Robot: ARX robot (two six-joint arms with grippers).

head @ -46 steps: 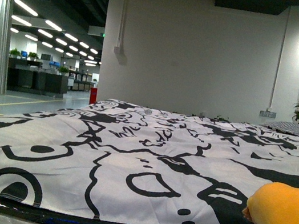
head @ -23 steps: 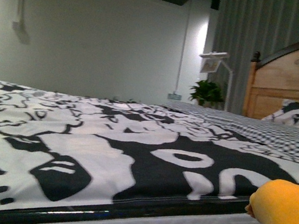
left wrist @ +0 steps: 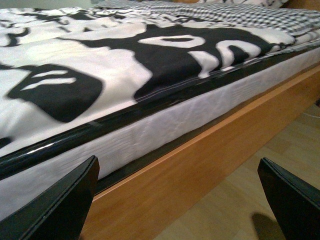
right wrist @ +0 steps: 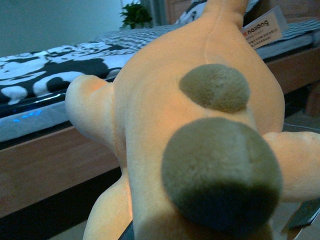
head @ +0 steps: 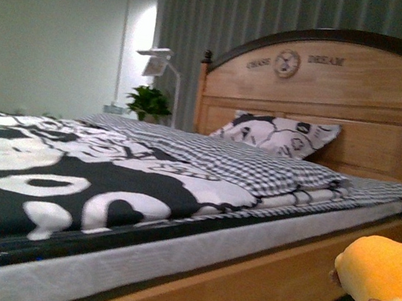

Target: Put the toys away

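At the near right, beside the wooden bed (head: 237,297), the orange-yellow plush toy (head: 384,284) hangs clear of the floor. Its pale hang tag (right wrist: 262,27) sits at its far end. It fills the right wrist view, gripped by the right claw, whose fingers are hidden under the plush. Further left, the left claw (left wrist: 177,167) is spread wide and empty, close by the mattress (left wrist: 165,127) edge.

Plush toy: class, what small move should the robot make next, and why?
Probably keep turning the body to the right: the plush toy, apparently gripped by the hidden right pincer, hangs below the mattress top, held steady while the overhead view has been swinging right.
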